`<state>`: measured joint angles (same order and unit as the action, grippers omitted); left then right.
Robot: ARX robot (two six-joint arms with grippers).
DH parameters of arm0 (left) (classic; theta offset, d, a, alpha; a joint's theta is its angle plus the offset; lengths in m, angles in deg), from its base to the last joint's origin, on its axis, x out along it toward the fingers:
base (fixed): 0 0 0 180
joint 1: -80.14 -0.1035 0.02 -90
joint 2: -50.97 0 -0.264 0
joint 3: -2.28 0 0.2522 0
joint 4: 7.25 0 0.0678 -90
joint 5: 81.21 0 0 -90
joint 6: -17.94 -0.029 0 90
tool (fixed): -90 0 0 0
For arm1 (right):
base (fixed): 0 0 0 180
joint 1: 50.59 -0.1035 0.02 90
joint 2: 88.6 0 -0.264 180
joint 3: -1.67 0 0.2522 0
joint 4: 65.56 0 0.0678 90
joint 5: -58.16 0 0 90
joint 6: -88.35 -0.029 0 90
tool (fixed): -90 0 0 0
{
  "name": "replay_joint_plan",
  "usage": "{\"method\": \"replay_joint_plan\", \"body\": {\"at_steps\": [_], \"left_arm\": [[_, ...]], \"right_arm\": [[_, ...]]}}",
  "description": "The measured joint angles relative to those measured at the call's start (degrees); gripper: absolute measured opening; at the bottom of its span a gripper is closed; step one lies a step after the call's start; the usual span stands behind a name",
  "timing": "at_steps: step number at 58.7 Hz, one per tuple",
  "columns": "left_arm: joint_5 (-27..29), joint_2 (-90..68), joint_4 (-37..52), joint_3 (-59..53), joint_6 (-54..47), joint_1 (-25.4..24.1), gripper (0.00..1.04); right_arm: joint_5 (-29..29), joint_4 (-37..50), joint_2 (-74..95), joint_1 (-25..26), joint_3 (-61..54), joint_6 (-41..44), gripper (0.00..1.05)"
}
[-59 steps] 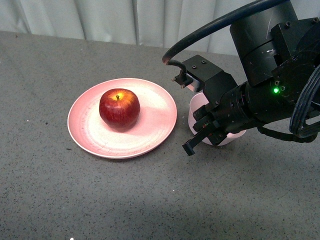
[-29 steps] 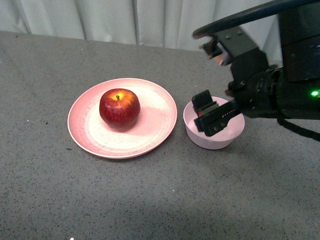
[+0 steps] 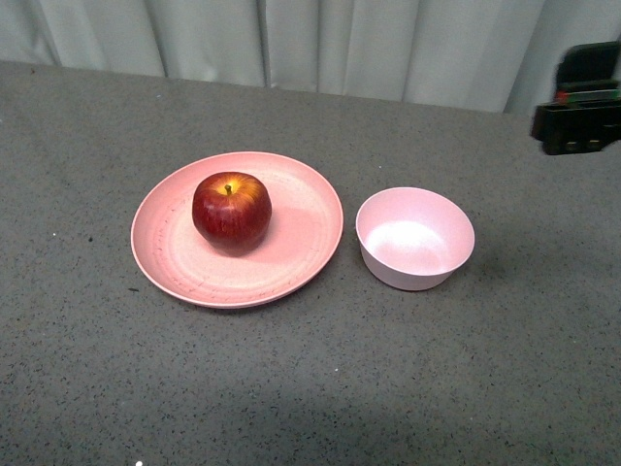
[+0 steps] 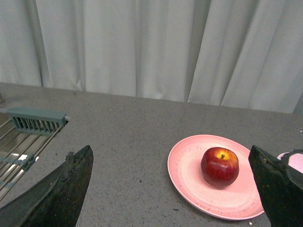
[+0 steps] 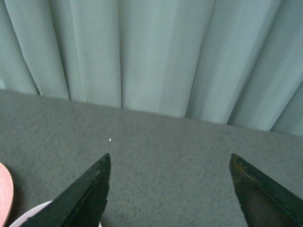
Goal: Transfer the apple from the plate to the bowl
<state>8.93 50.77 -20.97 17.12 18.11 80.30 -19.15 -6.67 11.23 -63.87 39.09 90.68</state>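
The dark-red apple with a yellow patch at its stem sits on the wide salmon-pink plate, left of centre on the grey table. The empty pale-pink bowl stands just right of the plate. In the left wrist view the apple and plate lie ahead between the spread fingers of my open, empty left gripper. My right gripper is open and empty, facing the table and curtain; the bowl's rim and the plate's edge show at one corner. A dark part of the right arm shows at the right edge.
A pale curtain hangs behind the table's far edge. A grey wire rack stands on the table in the left wrist view, on the far side from the plate.
My right arm has pulled back from over the bowl, up and to the right, until only a small part shows at the frame's right edge. The apple and plate have not moved; the bowl has shifted slightly.
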Motion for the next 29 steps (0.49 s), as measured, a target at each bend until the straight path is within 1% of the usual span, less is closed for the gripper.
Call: {"method": "replay_joint_plan", "body": {"at_steps": [2, 6, 8, 9, 14, 15, 17, 18, 20, 21, 24, 29], "left_arm": [[0.0, 0.0, 0.0, 0.0, 0.0, 0.0, 0.98], [0.0, 0.0, 0.0, 0.0, 0.0, 0.0, 0.98], [0.0, 0.0, 0.0, 0.0, 0.0, 0.0, 0.98], [0.0, 0.0, 0.0, 0.0, 0.0, 0.0, 0.98], [0.0, 0.0, 0.0, 0.0, 0.0, 0.0, 0.98], [0.0, 0.0, 0.0, 0.0, 0.0, 0.0, 0.98], [0.0, 0.0, 0.0, 0.0, 0.0, 0.0, 0.98], [0.0, 0.0, 0.0, 0.0, 0.0, 0.0, 0.98], [0.0, 0.0, 0.0, 0.0, 0.0, 0.0, 0.98], [0.0, 0.0, 0.0, 0.0, 0.0, 0.0, 0.98], [0.0, 0.0, 0.0, 0.0, 0.0, 0.0, 0.98], [0.0, 0.0, 0.0, 0.0, 0.0, 0.0, 0.98]], "right_arm": [[-0.4, 1.6, -1.3, 0.6, -1.6, -0.4, 0.62], [-1.2, 2.0, -4.6, 1.6, -4.2, -0.9, 0.52], [-1.8, 2.0, -6.8, 2.3, -5.8, -1.1, 0.45], [-2.4, 1.7, -8.3, 2.7, -7.0, -1.2, 0.39], [-3.7, 0.3, -12.6, 4.1, -10.3, -1.3, 0.23], [-3.8, 0.1, -13.0, 4.3, -10.6, -1.3, 0.21], [-4.4, -0.9, -15.3, 5.0, -12.2, -1.4, 0.12], [-4.5, -1.0, -15.8, 5.1, -12.4, -1.3, 0.11], [-5.2, -2.1, -18.3, 5.6, -13.8, -1.4, 0.02], [-5.4, -2.8, -19.4, 5.9, -14.2, -1.2, 0.01], [-6.3, -8.7, -25.0, 6.6, -15.0, -1.5, 0.01], [-7.2, -12.5, -31.7, 7.6, -16.7, -1.6, 0.01]]}}
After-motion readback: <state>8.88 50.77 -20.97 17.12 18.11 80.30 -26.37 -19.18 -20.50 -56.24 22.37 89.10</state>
